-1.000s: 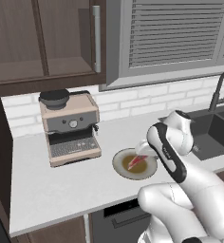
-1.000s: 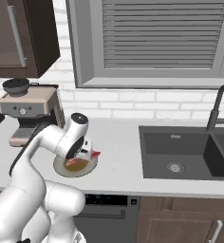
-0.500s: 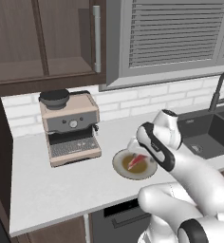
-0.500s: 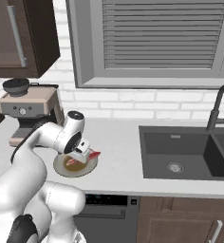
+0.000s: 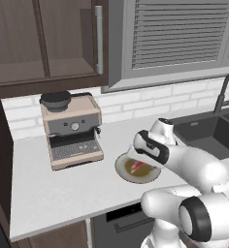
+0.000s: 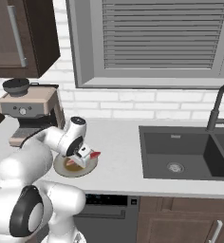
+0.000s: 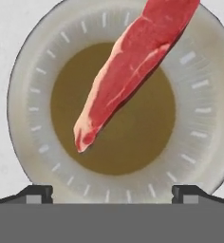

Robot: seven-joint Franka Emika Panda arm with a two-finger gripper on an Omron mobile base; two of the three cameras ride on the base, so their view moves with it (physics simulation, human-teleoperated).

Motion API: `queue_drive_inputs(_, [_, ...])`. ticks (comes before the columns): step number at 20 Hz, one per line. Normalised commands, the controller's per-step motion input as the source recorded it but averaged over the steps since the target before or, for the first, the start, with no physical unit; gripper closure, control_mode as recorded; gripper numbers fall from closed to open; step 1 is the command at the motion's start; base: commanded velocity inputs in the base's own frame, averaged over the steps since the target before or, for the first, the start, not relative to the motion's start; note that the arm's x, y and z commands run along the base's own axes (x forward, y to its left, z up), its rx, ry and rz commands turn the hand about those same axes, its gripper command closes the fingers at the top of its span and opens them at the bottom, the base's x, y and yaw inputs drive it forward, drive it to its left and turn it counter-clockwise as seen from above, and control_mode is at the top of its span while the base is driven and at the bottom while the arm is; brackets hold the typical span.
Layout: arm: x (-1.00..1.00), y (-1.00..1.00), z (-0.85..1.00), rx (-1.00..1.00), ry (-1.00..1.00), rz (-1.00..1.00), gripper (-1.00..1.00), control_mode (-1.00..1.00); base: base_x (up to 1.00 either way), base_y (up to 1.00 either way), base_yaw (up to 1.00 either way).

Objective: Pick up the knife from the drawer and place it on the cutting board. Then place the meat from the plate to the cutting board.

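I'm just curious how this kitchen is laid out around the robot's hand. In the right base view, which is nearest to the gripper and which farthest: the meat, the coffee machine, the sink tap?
1. The meat, on the plate right under the open gripper.
2. The coffee machine, behind, on the left.
3. The sink tap, far right.

A round plate (image 5: 122, 170) sits on a white counter (image 5: 53, 189), with a slab of meat (image 7: 128, 71) lying across it and overhanging the rim. Open counter lies in front of the plate and to its left. An espresso machine (image 5: 72, 131) stands near the plate's left side. A sink (image 6: 190, 154) drops away on the right. Wall cabinets (image 5: 43, 38) hang above the machine.
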Motion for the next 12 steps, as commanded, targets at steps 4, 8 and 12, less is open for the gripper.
queue_drive_inputs(4, [0.5,0.0,-0.3,0.0,0.12,-0.06,-1.0,-1.0,0.0,0.0,0.0])
queue_drive_inputs(8, [0.51,0.0,-0.3,0.0,0.12,-0.06,-1.0,-1.0,0.0,0.0,0.0])
queue_drive_inputs(12, [0.54,0.0,-0.28,0.0,0.11,-0.06,-1.0,-1.0,0.0,0.0,0.0])
